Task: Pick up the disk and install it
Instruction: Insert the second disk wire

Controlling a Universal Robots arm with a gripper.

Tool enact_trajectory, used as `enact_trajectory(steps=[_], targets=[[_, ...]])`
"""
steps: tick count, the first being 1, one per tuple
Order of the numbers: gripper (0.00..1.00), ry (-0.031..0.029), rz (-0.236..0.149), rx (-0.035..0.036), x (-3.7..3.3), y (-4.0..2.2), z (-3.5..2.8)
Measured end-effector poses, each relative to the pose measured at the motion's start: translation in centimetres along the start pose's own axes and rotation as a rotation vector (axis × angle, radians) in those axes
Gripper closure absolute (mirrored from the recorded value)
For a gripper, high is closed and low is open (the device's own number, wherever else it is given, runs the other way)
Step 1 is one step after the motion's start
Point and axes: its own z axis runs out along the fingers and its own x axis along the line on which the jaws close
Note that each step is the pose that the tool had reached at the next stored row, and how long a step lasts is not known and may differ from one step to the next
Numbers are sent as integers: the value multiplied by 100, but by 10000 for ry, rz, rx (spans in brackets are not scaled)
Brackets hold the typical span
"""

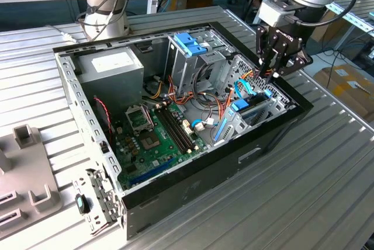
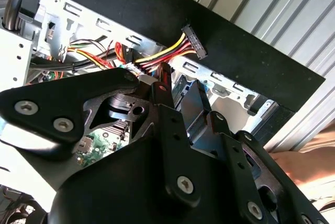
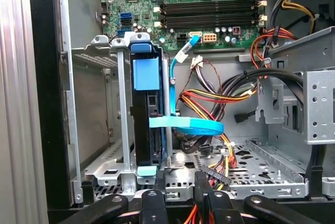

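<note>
Ribbed grey metal tabletop carries an open black computer case with a green motherboard inside. Above its corner at the exterior view's right hangs the black gripper, fingers part open, though whether they grip anything I cannot tell. The black disk in light-blue carrier rails stands on edge in the silver drive bay, a flat blue cable looping beside it.

disk mostly hidden in bay

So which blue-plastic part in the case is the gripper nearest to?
The disk with its light-blue carrier, standing on edge in the bay just below the gripper. The blue latch atop the drive cage sits apart, toward the exterior view's left.
</note>
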Motion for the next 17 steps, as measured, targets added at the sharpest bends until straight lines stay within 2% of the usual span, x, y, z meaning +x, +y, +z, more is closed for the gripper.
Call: enact_trajectory(steps=[6,12,17], targets=[[64,-13,-267,12,-1,-25,2],[64,-34,-766,33,-2,-46,2],[64,-36,-805,35,-2,-47,2]])
